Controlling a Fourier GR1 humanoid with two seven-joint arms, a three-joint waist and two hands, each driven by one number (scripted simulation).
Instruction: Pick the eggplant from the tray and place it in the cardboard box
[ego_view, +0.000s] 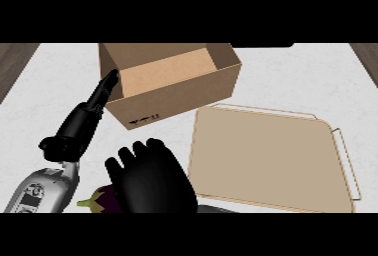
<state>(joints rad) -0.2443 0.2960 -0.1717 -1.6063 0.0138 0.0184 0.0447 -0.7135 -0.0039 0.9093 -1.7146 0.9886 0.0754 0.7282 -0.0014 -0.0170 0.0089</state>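
Note:
The purple eggplant (104, 199) with its green stem shows only at the lower left of my right hand (151, 181), which curls over it and hides most of it. Hand and eggplant sit left of the beige tray (269, 160), off its surface, near the view's lower edge. The open cardboard box (173, 80) stands beyond them at the top centre, its mouth tilted toward me. My left hand (87, 117) is at the left, fingers straight and pointing up beside the box's left corner, holding nothing.
The tray has thin wire handles (347, 165) on its right side and nothing on it. White counter surrounds the box and tray. Dark wood floor shows at the top left and right corners.

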